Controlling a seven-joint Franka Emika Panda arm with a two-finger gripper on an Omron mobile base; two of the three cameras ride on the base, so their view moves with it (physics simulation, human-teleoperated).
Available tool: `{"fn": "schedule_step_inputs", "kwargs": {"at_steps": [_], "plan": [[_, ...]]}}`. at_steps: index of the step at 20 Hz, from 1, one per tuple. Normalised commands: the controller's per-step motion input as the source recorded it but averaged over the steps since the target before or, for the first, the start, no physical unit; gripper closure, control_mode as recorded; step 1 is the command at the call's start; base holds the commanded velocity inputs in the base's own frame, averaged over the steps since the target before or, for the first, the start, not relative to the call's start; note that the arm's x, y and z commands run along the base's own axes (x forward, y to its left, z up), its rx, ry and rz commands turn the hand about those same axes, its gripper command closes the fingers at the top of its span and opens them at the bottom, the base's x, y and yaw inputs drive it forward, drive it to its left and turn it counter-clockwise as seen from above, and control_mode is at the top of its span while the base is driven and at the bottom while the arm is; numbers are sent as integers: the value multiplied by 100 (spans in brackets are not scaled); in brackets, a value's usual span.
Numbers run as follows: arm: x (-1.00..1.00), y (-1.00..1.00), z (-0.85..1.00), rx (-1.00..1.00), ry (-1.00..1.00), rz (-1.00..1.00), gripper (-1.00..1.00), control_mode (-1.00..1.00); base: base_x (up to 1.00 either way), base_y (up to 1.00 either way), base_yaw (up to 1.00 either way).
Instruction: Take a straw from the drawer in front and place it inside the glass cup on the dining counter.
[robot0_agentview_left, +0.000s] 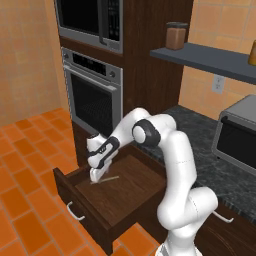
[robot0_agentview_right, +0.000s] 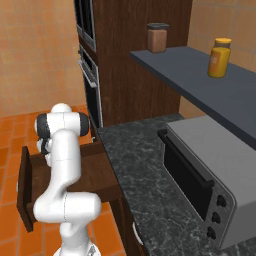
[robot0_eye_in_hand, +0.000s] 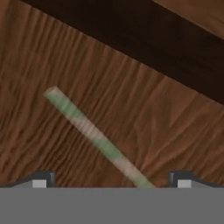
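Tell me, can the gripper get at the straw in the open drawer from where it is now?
Probably yes. The drawer is pulled open, and the gripper hangs just above the straw, which lies flat on the drawer floor. In the hand view the fingertips stand apart on either side of it, nothing between.

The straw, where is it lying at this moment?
The straw lies flat on the wooden floor of the open drawer, near its left front part in the left base view, directly under the gripper.

One straw (robot0_agentview_left: 106, 179) — one drawer (robot0_agentview_left: 131, 187)
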Motion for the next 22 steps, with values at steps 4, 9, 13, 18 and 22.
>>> {"fn": "schedule_step_inputs", "kwargs": {"at_steps": [4,9,13,18,22], "plan": [[16,0,-41,0,5,10,-100,-100,0,0,0],[14,0,-29,0,3,10,-100,-100,0,0,0],[7,0,-38,0,6,10,-100,-100,0,0,0],[-6,0,-40,1,6,12,-100,-100,0,0,0],[14,0,-31,0,5,10,-100,-100,0,0,0]]}}
